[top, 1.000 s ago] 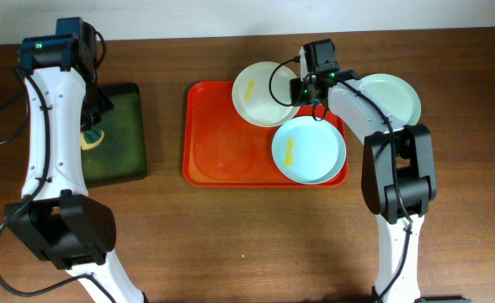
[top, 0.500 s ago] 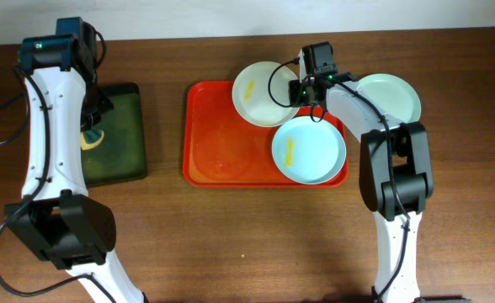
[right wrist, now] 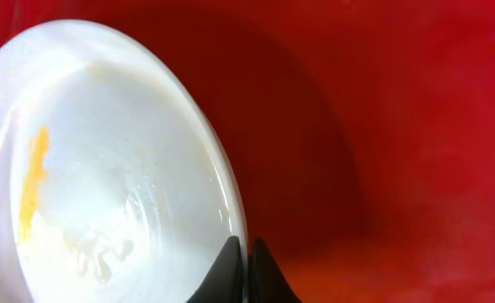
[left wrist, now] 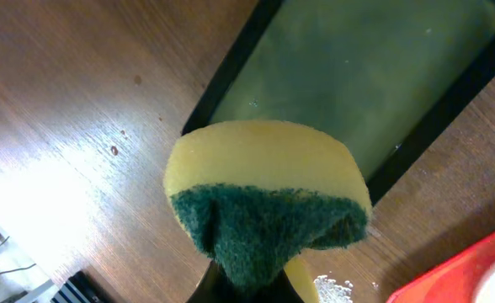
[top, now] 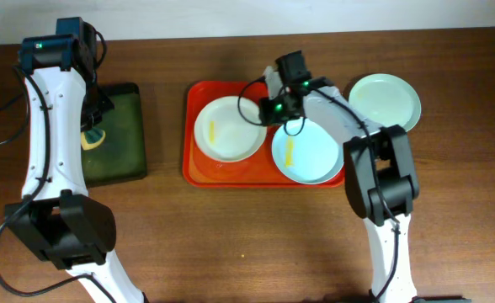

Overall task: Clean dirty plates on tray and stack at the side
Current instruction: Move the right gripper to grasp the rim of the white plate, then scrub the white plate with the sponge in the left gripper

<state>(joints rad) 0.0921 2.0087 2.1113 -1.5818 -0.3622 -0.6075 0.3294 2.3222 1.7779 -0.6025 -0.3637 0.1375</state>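
Observation:
The red-orange tray [top: 201, 168] lies mid-table. A cream-white plate [top: 226, 128] with a yellow smear sits on its left half; my right gripper [top: 267, 110] is shut on its right rim, which shows in the right wrist view [right wrist: 246, 252] with the plate [right wrist: 104, 168] over the tray [right wrist: 399, 126]. A mint-blue plate [top: 308, 149] with a yellow smear lies on the tray's right half. Another mint-blue plate [top: 385, 100] rests on the table right of the tray. My left gripper [left wrist: 247, 290] is shut on a yellow-and-green sponge [left wrist: 264, 198] above the dark green tray [top: 117, 135].
The dark green tray [left wrist: 374, 76] lies at the left of the table. White specks [left wrist: 332, 288] lie on the wood beside it. The table's far edge runs close behind both trays.
My right gripper has pulled the cream-white plate from the middle of the tray's far edge leftward and nearer onto the tray's left half. The left arm has not moved.

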